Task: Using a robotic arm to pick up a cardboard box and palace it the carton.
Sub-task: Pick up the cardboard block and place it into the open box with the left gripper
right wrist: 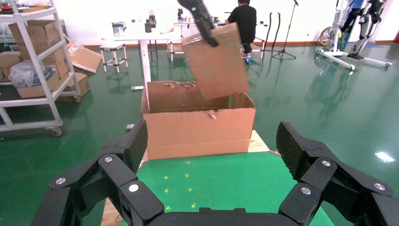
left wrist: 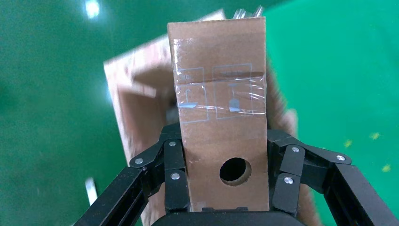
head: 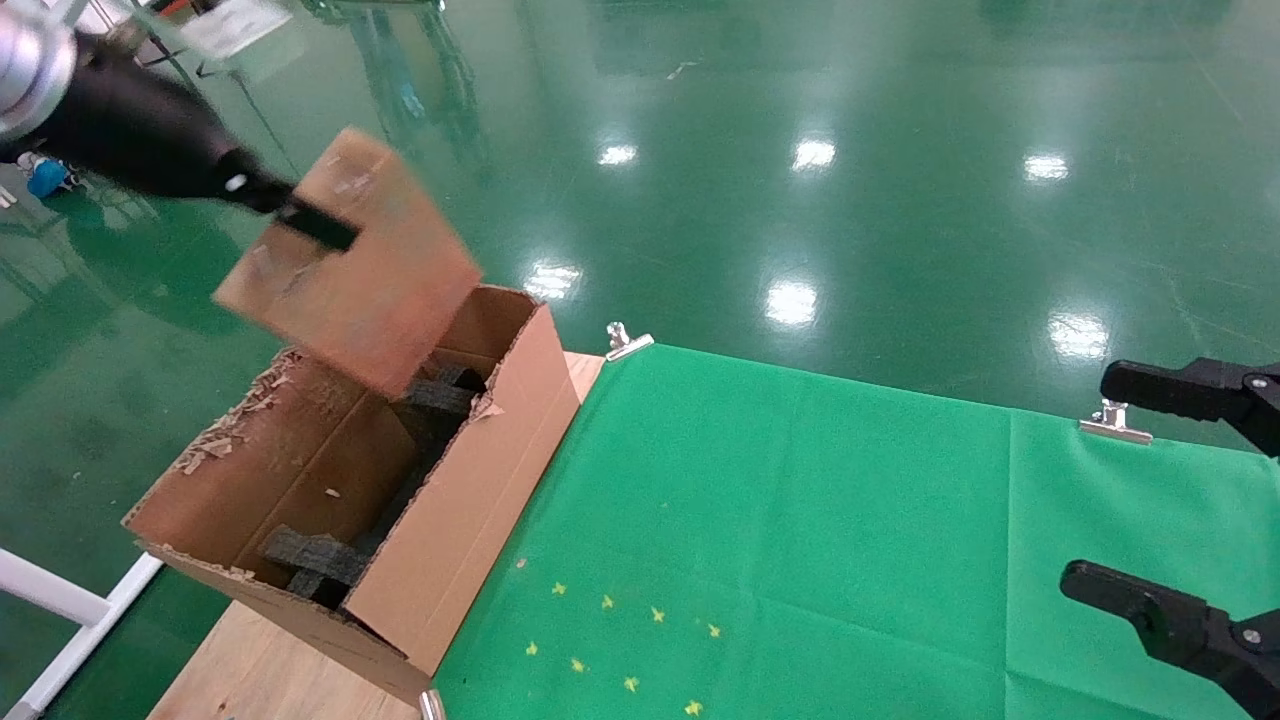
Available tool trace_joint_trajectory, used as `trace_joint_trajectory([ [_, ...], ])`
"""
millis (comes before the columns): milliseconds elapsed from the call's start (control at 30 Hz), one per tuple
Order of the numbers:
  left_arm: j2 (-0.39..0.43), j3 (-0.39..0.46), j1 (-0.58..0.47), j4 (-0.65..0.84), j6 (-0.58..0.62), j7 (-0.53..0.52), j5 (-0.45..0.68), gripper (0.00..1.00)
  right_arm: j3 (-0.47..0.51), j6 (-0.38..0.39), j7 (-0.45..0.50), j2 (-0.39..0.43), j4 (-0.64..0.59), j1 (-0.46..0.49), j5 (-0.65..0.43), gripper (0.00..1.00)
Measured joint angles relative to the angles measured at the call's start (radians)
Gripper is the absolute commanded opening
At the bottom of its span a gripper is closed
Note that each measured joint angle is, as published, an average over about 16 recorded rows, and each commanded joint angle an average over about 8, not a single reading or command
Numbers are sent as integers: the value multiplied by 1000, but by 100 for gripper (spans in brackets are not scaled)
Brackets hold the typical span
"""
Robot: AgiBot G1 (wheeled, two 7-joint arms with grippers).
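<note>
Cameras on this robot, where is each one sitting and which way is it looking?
Head view: sits on the robot's head, looking forward and down at the green cloth and the carton; the left gripper holds the cardboard box above it, and the right gripper shows at the edge.
Left wrist view: on the left arm, looking along the clamped box toward the carton.
Right wrist view: on the idle right arm, looking across the cloth at the carton; its open jaws frame the picture.
All three views share the box and carton.

The carton [head: 400,490] stands on the counter's [head: 260,670] left end, foam blocks [head: 310,562] inside it. Above its far end hangs the cardboard box [head: 350,265], tilted, in the left hand [head: 300,215]. The right hand [head: 1190,500] hovers over the counter's right edge.
</note>
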Motion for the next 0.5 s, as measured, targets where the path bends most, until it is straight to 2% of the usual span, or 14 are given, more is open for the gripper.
trace_joint_trajectory([
  [267,-19,15,74,240,-68,154,0,0,0,0,0,0,0,0,0,100],
  [500,8,15,141,435,-204,289,-4,0,0,0,0,0,0,0,0,100],
])
